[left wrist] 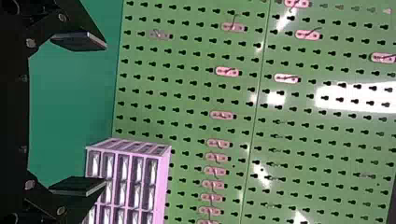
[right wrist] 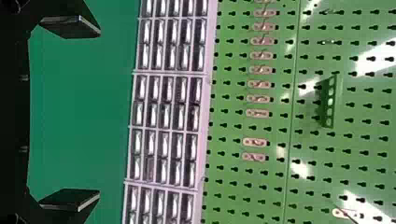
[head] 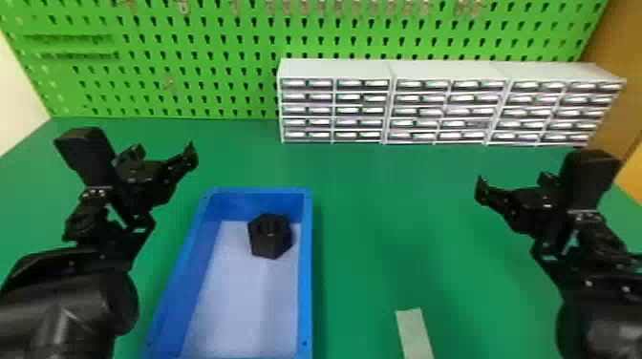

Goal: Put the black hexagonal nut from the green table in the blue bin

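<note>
While the nut [head: 270, 237] is lying inside the bin [head: 305, 286], near its far end, the left gripper [head: 162, 152] and the right gripper [head: 515, 184] are hanging above the table [head: 406, 229], their jaws standing wide apart.

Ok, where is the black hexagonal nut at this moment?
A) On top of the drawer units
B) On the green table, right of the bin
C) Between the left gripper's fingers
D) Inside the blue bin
D: the nut rests on the floor of the blue bin, near its far end.

Blue bin [head: 305, 272]: smooth plastic. Hexagonal nut [head: 270, 240]: matt. Green table [head: 406, 215]: smooth, matt. Pegboard [left wrist: 322, 142]: glossy, throwing back light.
</note>
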